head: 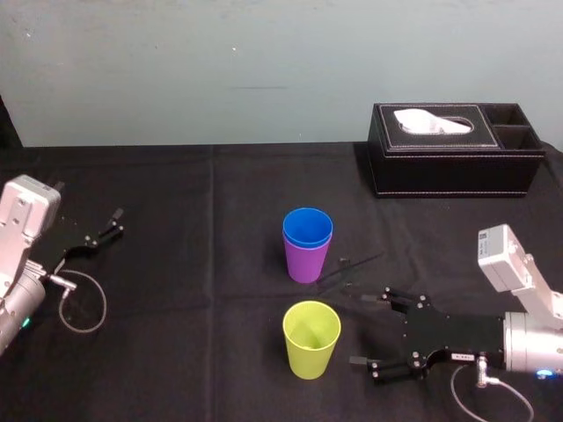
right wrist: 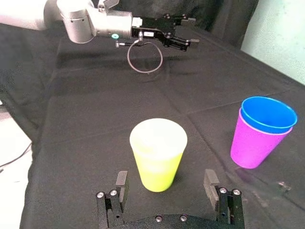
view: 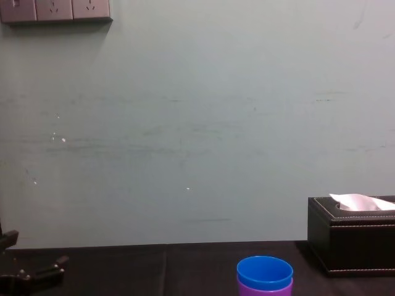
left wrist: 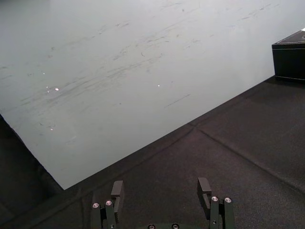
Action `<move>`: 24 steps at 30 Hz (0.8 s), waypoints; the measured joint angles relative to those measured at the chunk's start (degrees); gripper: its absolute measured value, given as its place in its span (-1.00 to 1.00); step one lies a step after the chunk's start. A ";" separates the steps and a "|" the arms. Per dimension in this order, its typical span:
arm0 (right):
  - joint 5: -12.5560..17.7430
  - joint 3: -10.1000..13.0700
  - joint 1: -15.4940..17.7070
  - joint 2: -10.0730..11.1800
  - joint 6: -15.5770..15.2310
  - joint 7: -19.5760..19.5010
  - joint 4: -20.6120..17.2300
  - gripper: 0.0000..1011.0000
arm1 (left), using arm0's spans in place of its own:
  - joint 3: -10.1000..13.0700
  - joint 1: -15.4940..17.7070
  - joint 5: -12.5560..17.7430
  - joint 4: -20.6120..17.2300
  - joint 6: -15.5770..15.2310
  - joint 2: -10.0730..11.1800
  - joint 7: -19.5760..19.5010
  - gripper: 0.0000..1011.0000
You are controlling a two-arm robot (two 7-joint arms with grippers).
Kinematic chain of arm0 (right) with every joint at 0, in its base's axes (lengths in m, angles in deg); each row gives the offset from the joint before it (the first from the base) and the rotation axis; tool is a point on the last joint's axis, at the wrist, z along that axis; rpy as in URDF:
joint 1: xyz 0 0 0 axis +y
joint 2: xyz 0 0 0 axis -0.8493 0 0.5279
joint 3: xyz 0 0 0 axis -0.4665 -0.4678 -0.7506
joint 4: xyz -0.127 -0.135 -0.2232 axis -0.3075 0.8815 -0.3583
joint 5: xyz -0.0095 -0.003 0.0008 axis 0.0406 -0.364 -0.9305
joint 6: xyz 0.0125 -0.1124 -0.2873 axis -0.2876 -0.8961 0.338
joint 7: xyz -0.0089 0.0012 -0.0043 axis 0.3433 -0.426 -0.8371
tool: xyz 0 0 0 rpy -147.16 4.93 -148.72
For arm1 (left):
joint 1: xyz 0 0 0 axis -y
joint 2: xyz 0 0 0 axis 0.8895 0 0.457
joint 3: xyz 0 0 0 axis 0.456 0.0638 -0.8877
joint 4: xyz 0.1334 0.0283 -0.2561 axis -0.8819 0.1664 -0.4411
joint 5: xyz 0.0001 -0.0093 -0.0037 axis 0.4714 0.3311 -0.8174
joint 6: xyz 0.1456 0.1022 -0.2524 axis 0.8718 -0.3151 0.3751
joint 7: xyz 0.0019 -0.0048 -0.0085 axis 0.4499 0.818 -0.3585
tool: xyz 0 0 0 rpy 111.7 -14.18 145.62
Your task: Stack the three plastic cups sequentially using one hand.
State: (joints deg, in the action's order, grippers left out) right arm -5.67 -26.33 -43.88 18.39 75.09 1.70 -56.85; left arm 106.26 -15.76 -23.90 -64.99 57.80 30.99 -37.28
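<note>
With the blue cup (head: 307,227) already nested in the purple cup (head: 306,262) at mid-table, my right gripper (head: 368,327) sits spread wide just beside the lone green cup (head: 310,338), last to stack, my left gripper (head: 114,223) parked, likewise spread, far left.

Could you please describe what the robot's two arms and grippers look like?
Both arms end in silver-grey cylindrical wrists, each topped by a white box-shaped module. The left gripper and right gripper are flat and black, with slim black fingers and small silver screws. A thin grey cable loops beside each wrist; the right gripper bears a small white label.
</note>
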 joint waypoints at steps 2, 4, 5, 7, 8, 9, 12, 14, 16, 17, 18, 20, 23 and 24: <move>-0.15 -0.38 -0.21 -0.25 -0.15 0.12 0.34 0.99 | 0.00 0.00 -0.01 0.00 0.00 0.00 0.00 1.00; -0.21 -0.68 -0.39 -0.48 -0.38 0.16 0.61 0.99 | 0.00 0.00 0.00 0.00 0.00 0.00 0.00 1.00; -0.23 -0.79 -0.45 -0.55 -0.46 0.18 0.66 0.99 | 0.00 0.00 0.00 0.00 0.00 0.00 0.00 1.00; -0.26 -1.07 -0.66 -0.74 -0.60 0.30 0.88 0.99 | 0.00 0.00 0.00 0.00 0.00 0.00 0.00 1.00; -0.27 -1.17 -0.76 -0.82 -0.64 0.37 0.99 0.99 | 0.00 0.00 0.00 0.00 0.00 0.00 0.00 1.00; -0.28 -1.28 -0.87 -0.91 -0.67 0.48 1.09 0.99 | 0.00 0.00 0.00 0.00 0.00 0.00 0.00 1.00; -0.45 -1.86 -1.44 -1.33 -0.88 0.81 1.66 0.99 | 0.00 0.00 0.00 0.00 0.00 0.00 0.00 1.00; -0.55 -2.16 -1.75 -1.55 -0.93 1.07 2.01 0.99 | 0.00 0.00 0.00 0.00 0.00 0.00 0.00 1.00; -0.69 -2.50 -2.11 -1.82 -1.00 1.22 2.43 0.99 | 0.00 0.00 0.00 0.00 0.00 0.00 0.00 1.00; -0.85 -2.82 -2.45 -2.10 -1.08 1.41 2.89 0.99 | 0.00 0.00 0.00 0.00 0.00 0.00 0.00 1.00; -0.94 -3.00 -2.63 -2.24 -1.11 1.49 3.12 0.99 | 0.00 0.00 0.00 0.00 0.00 0.00 0.00 1.00; -1.18 -3.47 -3.12 -2.63 -1.15 1.65 3.69 0.99 | 0.00 0.00 0.00 0.00 0.00 0.00 0.00 1.00; -1.51 -4.05 -3.86 -3.18 -1.15 2.00 4.44 0.99 | 0.00 0.00 0.00 0.00 0.00 0.00 0.00 1.00; -1.58 -4.19 -4.05 -3.31 -1.15 2.07 4.65 0.99 | 0.00 0.00 0.00 0.00 0.00 0.00 0.00 1.00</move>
State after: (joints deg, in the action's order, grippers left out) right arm -7.25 -30.52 -47.92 15.08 73.94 3.77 -52.19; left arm 106.26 -15.76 -23.90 -64.99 57.80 30.99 -37.28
